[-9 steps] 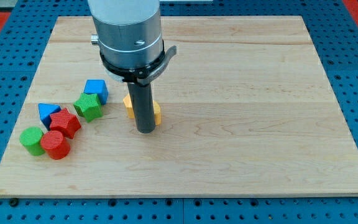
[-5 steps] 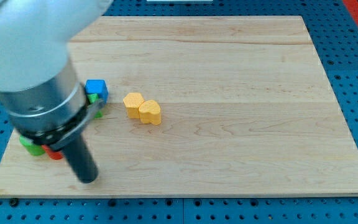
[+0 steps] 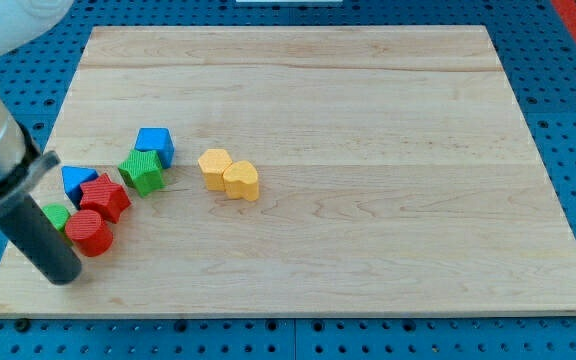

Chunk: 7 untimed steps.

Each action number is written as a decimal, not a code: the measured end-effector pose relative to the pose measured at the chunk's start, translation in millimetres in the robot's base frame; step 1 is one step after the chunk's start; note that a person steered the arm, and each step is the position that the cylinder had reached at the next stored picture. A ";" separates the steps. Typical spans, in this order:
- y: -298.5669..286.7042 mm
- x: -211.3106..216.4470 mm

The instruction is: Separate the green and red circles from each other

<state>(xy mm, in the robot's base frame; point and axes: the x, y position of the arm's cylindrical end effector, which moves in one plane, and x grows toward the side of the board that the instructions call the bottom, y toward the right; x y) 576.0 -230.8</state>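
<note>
The red circle lies near the board's left edge. The green circle touches its left side and is mostly hidden behind my rod. My tip rests on the board just below and left of the red circle, below the green circle, close to both. I cannot tell whether the rod touches them.
A red block, a blue triangular block, a green block and a blue cube cluster above the circles. Two yellow blocks lie near the middle. The wooden board ends just left of and below my tip.
My rod swept from the yellow blocks at the middle down and left to the board's lower left corner. It now covers most of the green circle. The blocks look unmoved.
</note>
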 end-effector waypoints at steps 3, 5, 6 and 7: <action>-7.8 -38.1; -7.8 -41.9; -9.7 -33.2; -46.2 -4.3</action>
